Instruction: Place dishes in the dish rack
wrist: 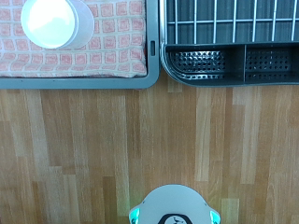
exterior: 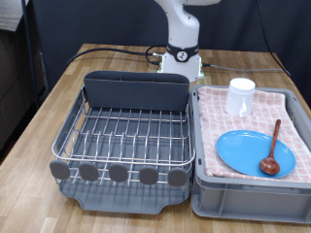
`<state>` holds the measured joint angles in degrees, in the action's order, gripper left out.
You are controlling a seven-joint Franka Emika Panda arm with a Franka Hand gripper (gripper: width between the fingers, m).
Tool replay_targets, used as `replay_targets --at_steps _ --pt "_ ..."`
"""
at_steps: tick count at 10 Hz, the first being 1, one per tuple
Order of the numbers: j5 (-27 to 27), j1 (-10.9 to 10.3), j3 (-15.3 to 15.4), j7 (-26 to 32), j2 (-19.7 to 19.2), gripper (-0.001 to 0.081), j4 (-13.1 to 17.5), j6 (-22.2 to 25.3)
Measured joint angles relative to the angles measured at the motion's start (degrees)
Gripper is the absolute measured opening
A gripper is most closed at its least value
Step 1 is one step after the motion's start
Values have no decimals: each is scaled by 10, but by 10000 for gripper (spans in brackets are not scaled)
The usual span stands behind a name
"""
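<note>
The bright-blue plate (exterior: 248,150) lies flat in the grey bin (exterior: 253,199) on the pink checkered cloth. The reddish-brown wooden spoon (exterior: 272,150) rests with its bowl on the plate's edge. The white mug (exterior: 240,95) stands at the bin's far end and also shows in the wrist view (wrist: 56,21). The dish rack (exterior: 126,131) stands at the exterior view's left of the bin, with nothing in it. Its caddy (exterior: 136,89) shows in the wrist view (wrist: 229,63) too. The gripper is in neither view; the arm rises out of the exterior view's top.
The robot's base (exterior: 181,58) stands on the wooden table (exterior: 39,116) behind the rack and the bin; it also shows in the wrist view (wrist: 175,207). Black cables run behind it. Round grey discs (exterior: 119,173) line the rack's near edge.
</note>
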<state>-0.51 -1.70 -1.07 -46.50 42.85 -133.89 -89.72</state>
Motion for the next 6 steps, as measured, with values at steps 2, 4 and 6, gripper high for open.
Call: replay_targets --at_steps 2,4,6 --pt "-2 0 14 -34 -15 802 6 -3" --pt "-9 -1 43 -84 -54 802 30 -15" --pt "-20 -1 68 -137 -94 802 48 -53"
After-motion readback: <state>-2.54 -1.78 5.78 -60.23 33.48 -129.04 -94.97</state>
